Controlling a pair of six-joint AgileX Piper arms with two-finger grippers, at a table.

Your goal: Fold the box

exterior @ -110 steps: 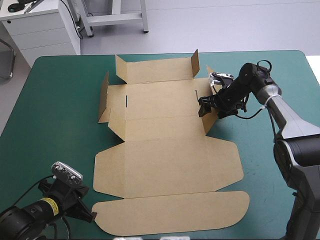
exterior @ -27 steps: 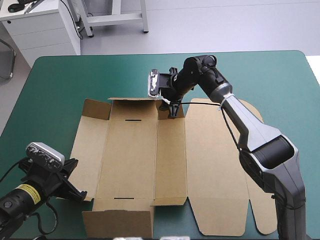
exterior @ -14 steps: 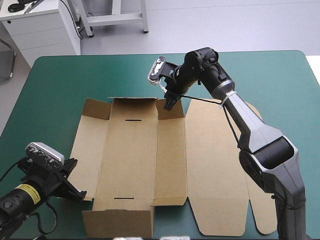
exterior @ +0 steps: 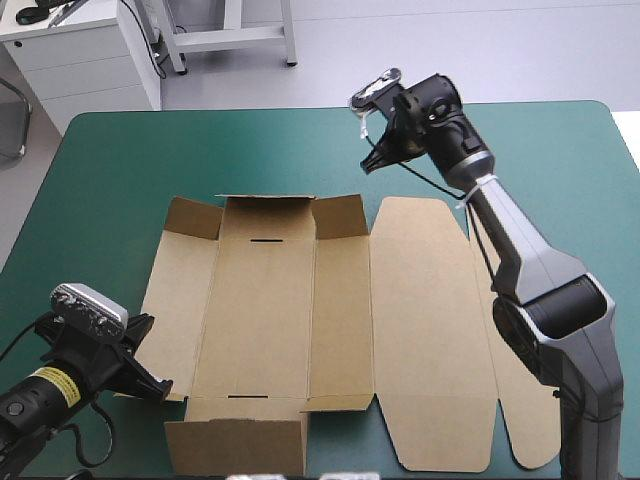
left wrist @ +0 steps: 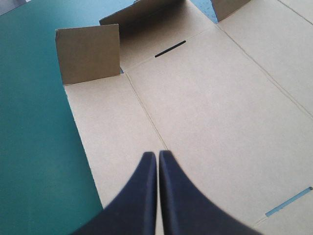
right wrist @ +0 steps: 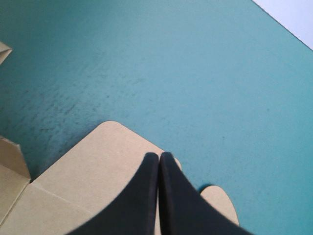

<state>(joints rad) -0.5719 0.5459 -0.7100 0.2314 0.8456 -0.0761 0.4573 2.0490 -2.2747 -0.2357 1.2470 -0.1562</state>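
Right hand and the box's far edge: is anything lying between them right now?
No, only bare teal-green cover. The high view shows it: the right hand hangs shut beyond the far edge of the box, with nothing else on that stretch.

At my remote station, the box [exterior: 262,310] shows as matt brown board, smooth with crisp creases; the teal-green cover [right wrist: 146,63] under it looks dull and finely grained, and the black fingers [left wrist: 137,196] of the left gripper [left wrist: 157,155] look smooth, faintly satin, like plastic.
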